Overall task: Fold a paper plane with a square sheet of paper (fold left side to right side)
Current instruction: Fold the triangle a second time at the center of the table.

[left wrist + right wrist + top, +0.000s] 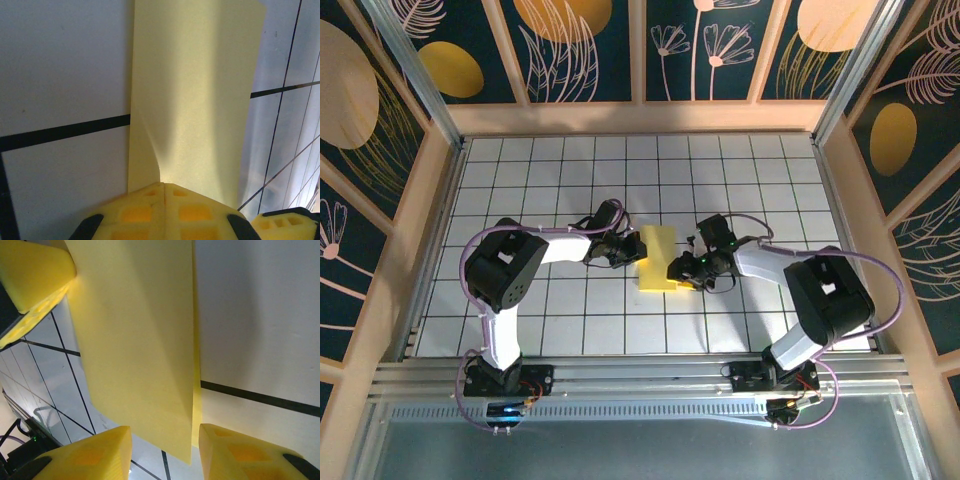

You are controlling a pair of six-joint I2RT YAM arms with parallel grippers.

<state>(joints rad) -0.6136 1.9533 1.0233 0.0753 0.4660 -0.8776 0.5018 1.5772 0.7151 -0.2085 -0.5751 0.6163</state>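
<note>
The square sheet of paper (657,257), seen from above, is doubled into a narrow pale-yellow strip. It sits between the two grippers, touching each of them.

In the left wrist view the square sheet of paper (195,85) extends straight ahead of the left gripper (165,189). The fingers (135,212) are pressed together on its near edge. A soft crease rises from the pinch point into the sheet.

In the right wrist view the square sheet of paper (135,340) also runs ahead of the fingers. Its near corner dips into the gap of the right gripper (164,434). The jaws stand apart and straddle that corner without clamping it. The sheet's straight edge passes just beside the finger (245,450) on the right of the picture. A second layer shows as a thin brighter margin along that edge. It cannot be told whether the far end of the sheet rests on the surface.

A finger of the left gripper (35,275) appears beyond the sheet's far corner. A finger of the right gripper (285,225) shows just beside the left one.

Seen from above, the left gripper (623,250) meets the strip's left long edge. The left arm (505,265) is bent at the elbow, with its forearm reaching right. The right gripper (683,268) meets the lower right edge. The right arm (825,290) is bent likewise, with its forearm reaching left. Both wrists are low over the white gridded table (570,170).
</note>
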